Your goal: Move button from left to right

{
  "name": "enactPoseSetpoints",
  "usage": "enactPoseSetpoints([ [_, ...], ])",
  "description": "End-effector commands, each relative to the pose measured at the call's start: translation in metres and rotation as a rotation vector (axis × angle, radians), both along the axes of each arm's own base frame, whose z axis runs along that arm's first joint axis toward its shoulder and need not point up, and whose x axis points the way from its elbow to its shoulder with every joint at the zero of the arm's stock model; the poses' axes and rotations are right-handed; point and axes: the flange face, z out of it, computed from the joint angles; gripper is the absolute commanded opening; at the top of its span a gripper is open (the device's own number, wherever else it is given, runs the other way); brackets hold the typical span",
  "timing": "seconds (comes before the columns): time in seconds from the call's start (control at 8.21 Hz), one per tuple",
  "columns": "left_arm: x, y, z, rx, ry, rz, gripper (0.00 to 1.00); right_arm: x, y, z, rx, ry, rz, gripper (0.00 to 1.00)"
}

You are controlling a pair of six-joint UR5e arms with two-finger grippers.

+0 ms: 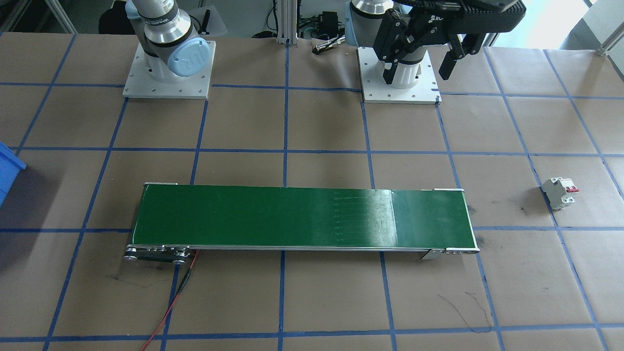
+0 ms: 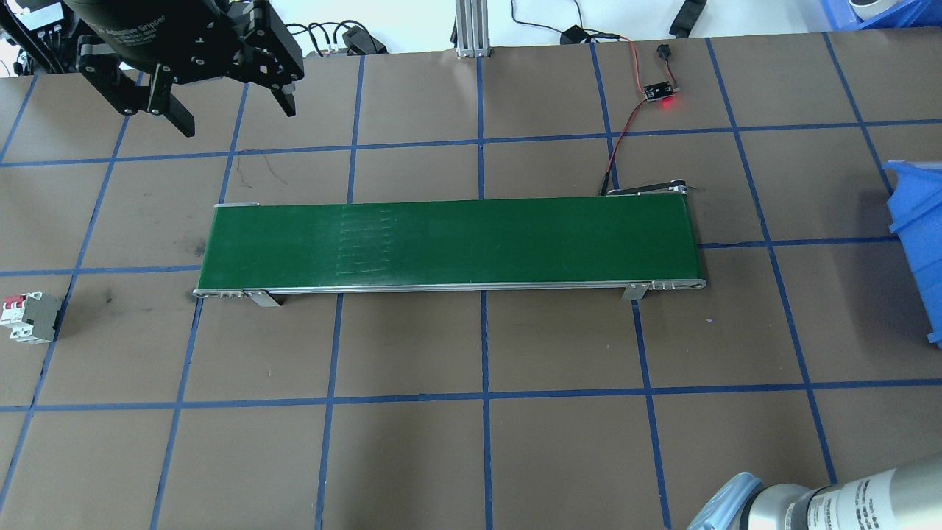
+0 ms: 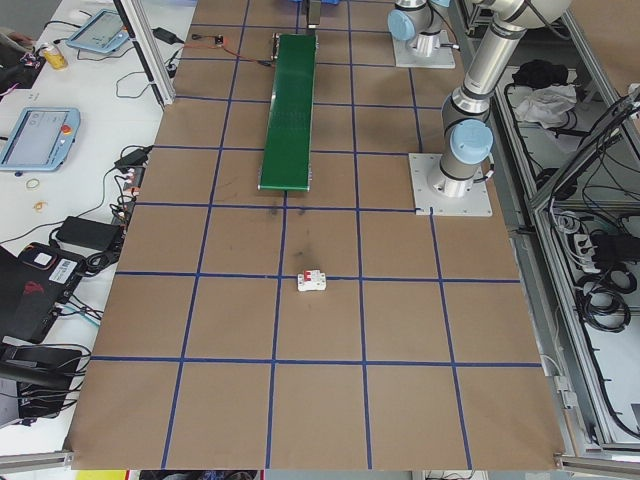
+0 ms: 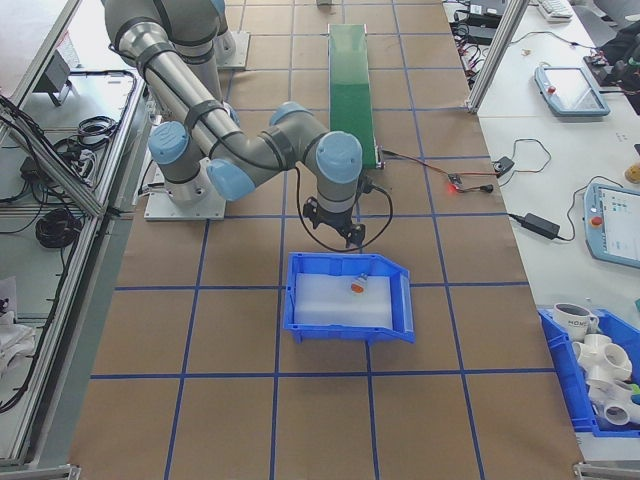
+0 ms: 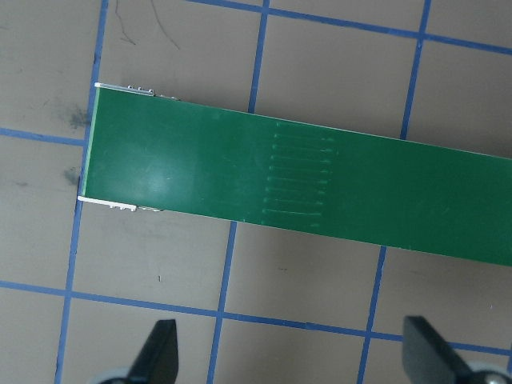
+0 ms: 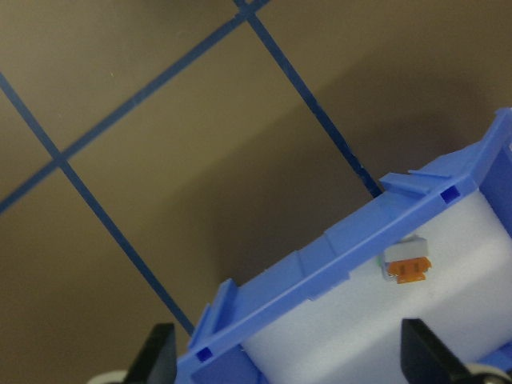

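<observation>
resting in the blue bin: the button, with both grippers spread and empty

lying inside the blue bin (image 4: 350, 328) at the robot's right end of the table (image 2: 559, 442), the button (image 4: 358, 285) sits on the bin's white floor, close to the wall nearest the conveyor. in the right wrist view the button (image 6: 408, 266) shows as a small whitish-grey block with an orange part on its lower side, just inside the blue wall (image 6: 320, 264); its cap cannot be made out from here.

the right gripper (image 4: 335, 230) hangs above the brown table surface, just beside the bin's near rim, between the bin and the end of the green conveyor belt (image 4: 352, 80). its two fingers (image 6: 160, 356) stand wide apart with nothing between them.

the left gripper (image 2: 235, 116) is raised over the table near the belt's left end. its fingers (image 5: 424, 356) are also spread wide and carry nothing. the left wrist camera looks straight down on the left end of the belt (image 5: 240, 176), whose surface is bare.

the belt (image 2: 449, 243) runs lengthwise across the middle of the table, which is covered in brown paper marked with a blue tape grid. a white circuit breaker (image 1: 559, 191) with red levers lies on the table well apart from the belt's left end. a small board with a red light (image 2: 660, 92) sits on the far side of the belt, joined to it by a red wire.
</observation>
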Motion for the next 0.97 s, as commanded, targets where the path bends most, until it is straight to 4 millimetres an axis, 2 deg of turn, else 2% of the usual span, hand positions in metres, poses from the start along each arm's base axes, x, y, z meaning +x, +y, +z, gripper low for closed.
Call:
enactPoseSetpoints([
  [0.0, 0.000, 0.009, 0.004, -0.003, 0.000, -0.004, 1.00, 0.114, 0.003, 0.069, 0.024, -0.049, -0.264, 1.00],
  [0.12, 0.000, 0.008, 0.003, -0.002, 0.000, -0.004, 1.00, 0.156, -0.006, 0.081, 0.011, -0.065, -0.289, 1.00],
  [0.37, 0.002, 0.008, 0.002, 0.000, -0.010, -0.008, 1.00, 0.265, -0.030, 0.090, 0.029, -0.044, -0.388, 1.00],
  [0.49, 0.002, 0.008, 0.002, 0.000, -0.010, -0.008, 1.00, 0.324, -0.034, 0.096, 0.031, -0.029, -0.438, 1.00],
  [0.61, 0.002, 0.007, 0.001, 0.000, -0.011, -0.009, 1.00, 0.376, -0.031, 0.110, 0.014, 0.023, -0.507, 1.00],
  [0.85, 0.002, 0.006, 0.001, 0.000, -0.010, -0.008, 1.00, 0.479, -0.014, 0.111, 0.001, 0.060, -0.617, 1.00],
])
